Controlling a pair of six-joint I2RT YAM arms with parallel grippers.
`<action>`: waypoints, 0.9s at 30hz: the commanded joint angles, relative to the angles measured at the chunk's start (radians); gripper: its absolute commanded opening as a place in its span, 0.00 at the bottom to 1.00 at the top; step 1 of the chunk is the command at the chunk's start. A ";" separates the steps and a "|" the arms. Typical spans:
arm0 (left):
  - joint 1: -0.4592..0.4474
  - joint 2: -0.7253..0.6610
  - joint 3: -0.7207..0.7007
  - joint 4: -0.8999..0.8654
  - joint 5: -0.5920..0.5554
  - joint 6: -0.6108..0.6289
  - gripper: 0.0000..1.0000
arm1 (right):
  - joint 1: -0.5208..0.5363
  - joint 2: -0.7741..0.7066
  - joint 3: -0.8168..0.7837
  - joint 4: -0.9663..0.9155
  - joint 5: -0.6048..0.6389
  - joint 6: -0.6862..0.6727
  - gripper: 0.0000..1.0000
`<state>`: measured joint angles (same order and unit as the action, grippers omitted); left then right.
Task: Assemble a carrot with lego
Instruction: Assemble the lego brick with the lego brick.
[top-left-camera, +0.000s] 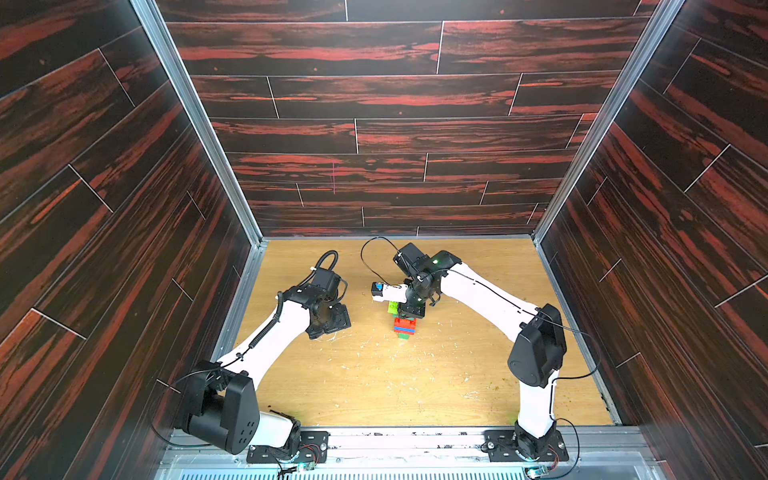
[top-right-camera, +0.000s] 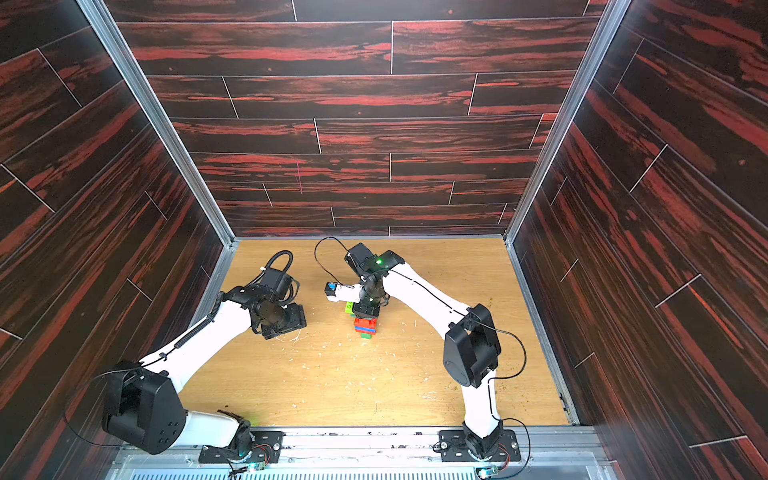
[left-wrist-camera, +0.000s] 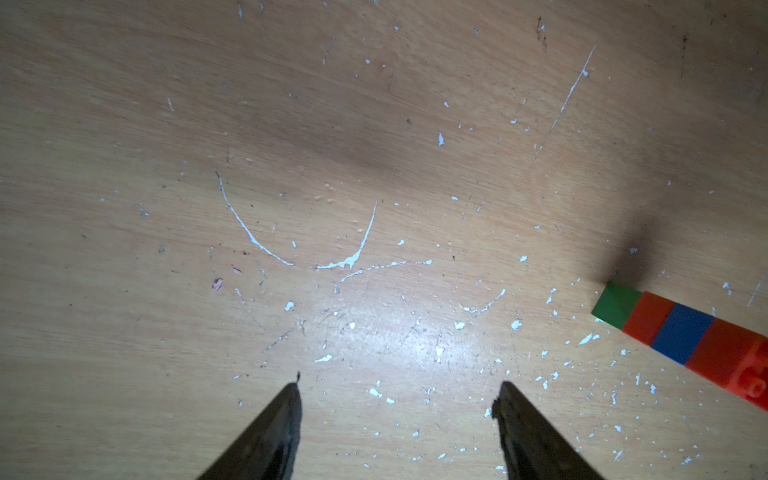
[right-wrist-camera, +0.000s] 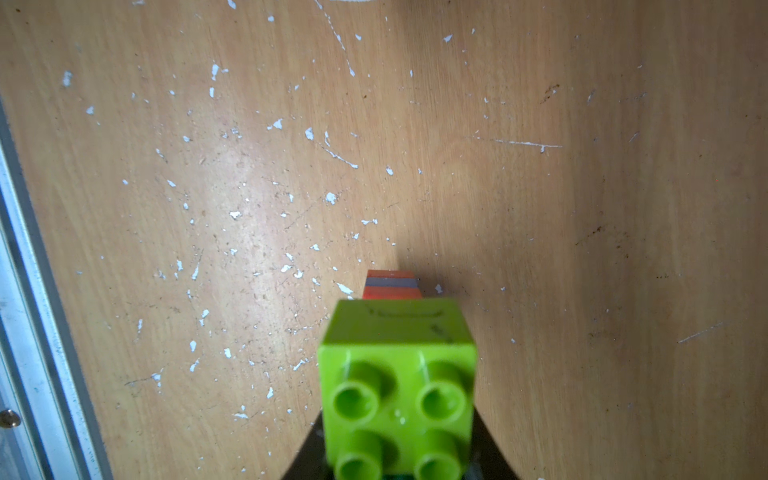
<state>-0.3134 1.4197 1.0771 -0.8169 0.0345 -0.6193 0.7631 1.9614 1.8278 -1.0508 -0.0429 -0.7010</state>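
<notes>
The right claw (top-left-camera: 409, 311) is pinched shut at the top of the carrot (top-left-camera: 404, 326). Its tips are hidden behind the lime brick (right-wrist-camera: 397, 374), so I cannot tell whether it grips or only presses; I'd guess it steadies the stack. The carrot seems to stand on end near the middle of the desk (top-left-camera: 374, 382), green tip (left-wrist-camera: 617, 305) down, red body with a blue band above. The left claw (left-wrist-camera: 399, 386) hangs well open and empty nearby, probably keeping clear.

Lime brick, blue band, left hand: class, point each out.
Lime brick (right-wrist-camera: 398, 386): right wrist view, studded face.
Blue band (left-wrist-camera: 681, 334): left wrist view, side face.
Left hand (left-wrist-camera: 400, 386): left wrist view, midway between fingertips.
</notes>
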 joint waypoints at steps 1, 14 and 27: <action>0.007 0.002 0.003 -0.005 0.001 0.012 0.75 | 0.002 0.036 0.019 -0.033 0.009 -0.012 0.00; 0.010 0.010 0.008 -0.008 0.006 0.026 0.75 | 0.004 0.045 0.034 -0.045 0.026 -0.006 0.00; 0.019 0.005 0.006 -0.017 0.008 0.041 0.75 | 0.010 0.074 0.050 -0.054 0.017 0.000 0.00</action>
<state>-0.3035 1.4208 1.0771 -0.8177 0.0441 -0.5907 0.7639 1.9968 1.8580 -1.0782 -0.0101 -0.7006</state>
